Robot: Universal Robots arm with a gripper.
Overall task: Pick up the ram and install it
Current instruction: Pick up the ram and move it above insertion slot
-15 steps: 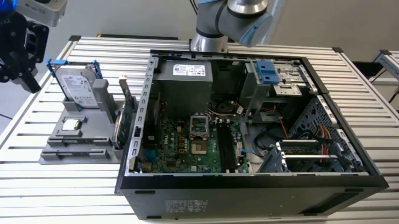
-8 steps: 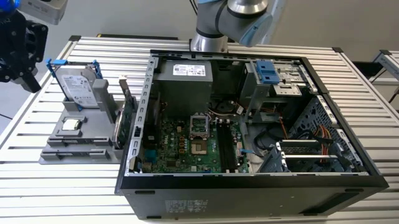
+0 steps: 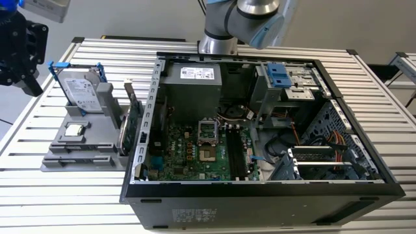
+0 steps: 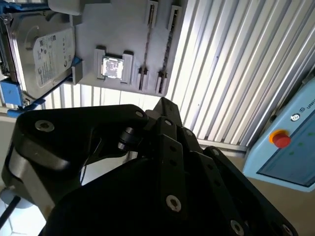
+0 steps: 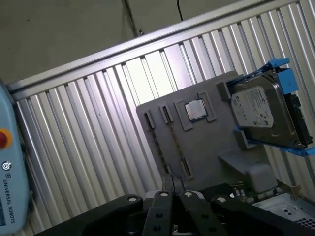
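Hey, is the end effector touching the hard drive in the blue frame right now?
Apart. The exterior view shows the end effector hanging to that view's left of the hard drive, with open space between them.

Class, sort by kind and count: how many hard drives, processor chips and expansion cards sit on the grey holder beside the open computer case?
Hard drive in blue frame: 1
Processor chip: 1
Green expansion card: 1
Total: 3
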